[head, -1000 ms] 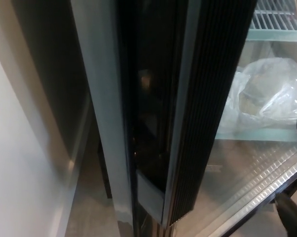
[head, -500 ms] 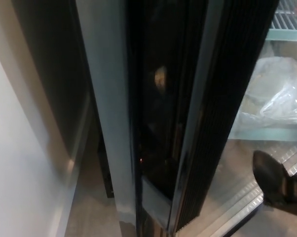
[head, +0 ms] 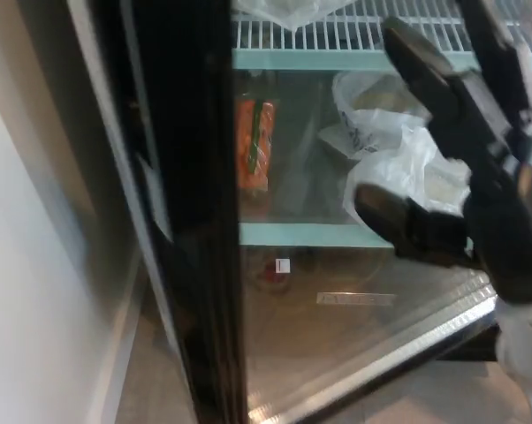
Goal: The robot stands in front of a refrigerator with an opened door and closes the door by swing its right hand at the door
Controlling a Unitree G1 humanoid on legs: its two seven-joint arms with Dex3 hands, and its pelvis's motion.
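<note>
Door (head: pixel 191 221): stood ajar, glass face in view.
R. hand (head: pixel 465 172): fingers spread, empty, by fridge shelves.
Technique: sweep w/ flat fingers against door's face.

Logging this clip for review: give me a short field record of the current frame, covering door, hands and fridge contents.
door: glass door with a black edge, contents seen through it
right hand: raised, fingers apart, holding nothing
left hand: not in view
top shelf: white wire rack
lower shelf: orange packet, white plastic bags
</note>
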